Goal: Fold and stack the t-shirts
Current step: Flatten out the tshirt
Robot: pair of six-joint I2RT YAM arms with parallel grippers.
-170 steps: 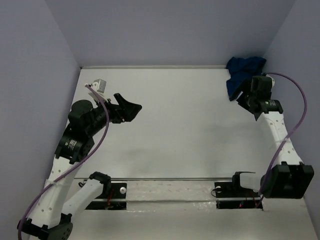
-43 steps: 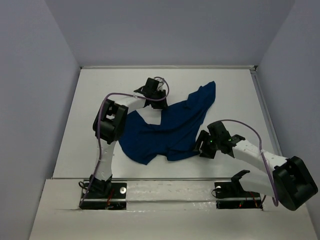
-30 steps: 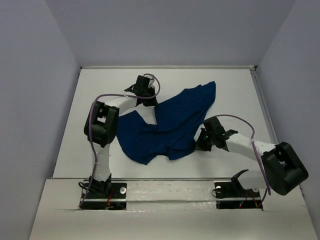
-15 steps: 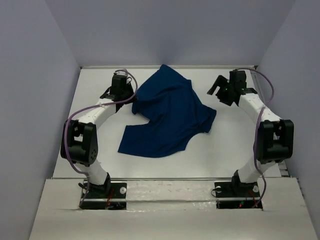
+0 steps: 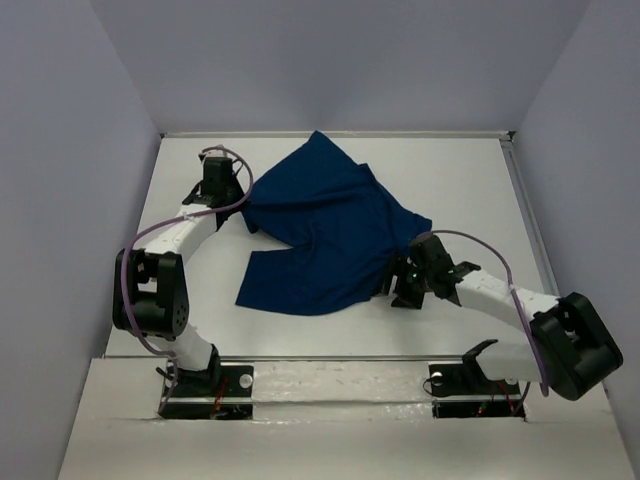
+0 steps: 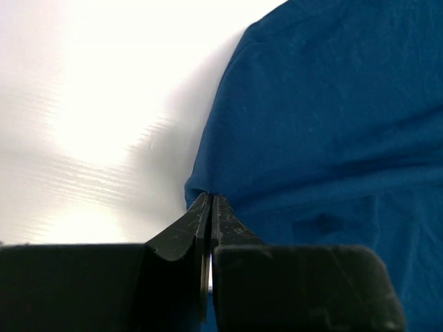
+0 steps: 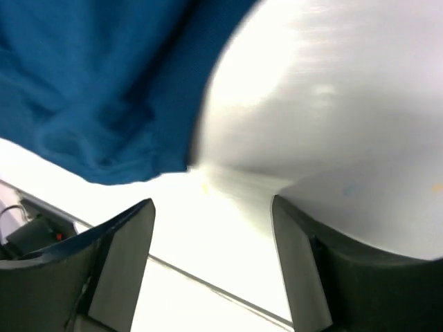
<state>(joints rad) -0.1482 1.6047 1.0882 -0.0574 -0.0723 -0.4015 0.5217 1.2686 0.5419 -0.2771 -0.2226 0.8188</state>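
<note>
**Blue shirt spread out, one corner pinched, the other arm's jaws wide**

The dark blue t-shirt (image 5: 330, 230) lies spread over the middle of the white table (image 5: 470, 190). It is rumpled rather than flat. One end reaches up to the back edge in the upper centre of the overhead view, and the other trails down to the lower left of centre. Folds and ridges run across the cloth, and no print is facing up.

The left gripper (image 5: 238, 203) sits at the shirt's left edge, in the upper left part of the overhead view, with its arm curving up from the near-left base. In the left wrist view its jaws are pressed tight together. A fold of the shirt's edge is nipped at their tips (image 6: 210, 199), with bare table to the left and blue cloth filling the right of the frame.

The right gripper (image 5: 393, 290) is low over the table at the shirt's lower right edge, right of centre in the overhead view. The right wrist view shows its jaws standing wide apart (image 7: 211, 207) with only bare table between them. The shirt fills the upper left of that frame, and the jaws do not grip it.
</note>
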